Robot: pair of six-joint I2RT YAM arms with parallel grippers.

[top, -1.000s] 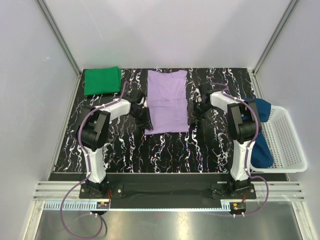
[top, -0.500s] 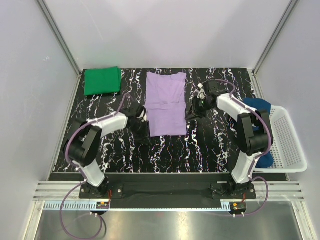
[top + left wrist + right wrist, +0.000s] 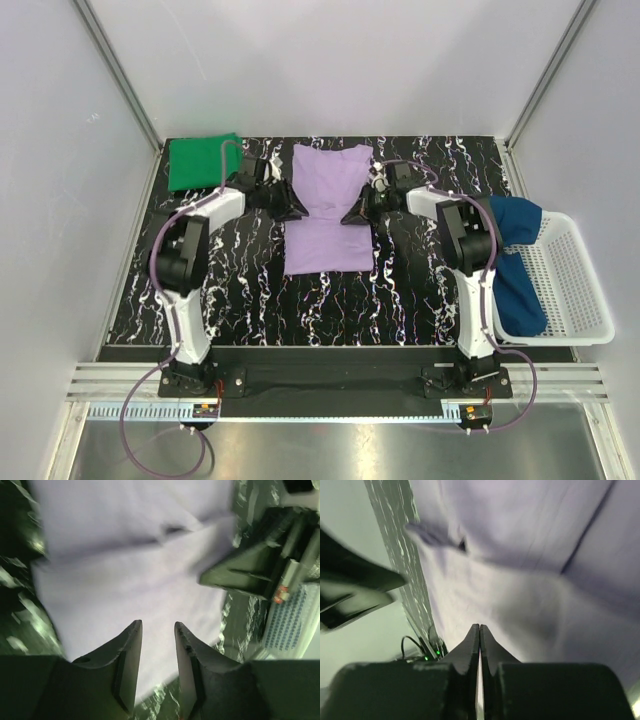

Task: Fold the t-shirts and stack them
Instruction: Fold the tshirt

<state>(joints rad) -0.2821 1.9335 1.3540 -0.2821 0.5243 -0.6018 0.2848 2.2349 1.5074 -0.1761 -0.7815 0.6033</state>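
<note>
Now purple shirt [image 3: 328,215] is laid flat mid-surface [image 3: 250,290], btwn the 2 arms. L gripper [image 3: 156,626] is held slightly parted over the cloth; R gripper [image 3: 479,626] is closed, tips at the cloth. Green shirt [image 3: 203,162] is folded back-left; blue shirt [image 3: 515,270] is draped in basket [image 3: 575,290], right.

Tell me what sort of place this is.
Probably a robot lab test cell, not a home: plain white panel walls on metal frame posts, a black marble-patterned tabletop, and a white left robot arm and right robot arm bolted along its near edge, beside a lavender cloth t-shirt.
</note>
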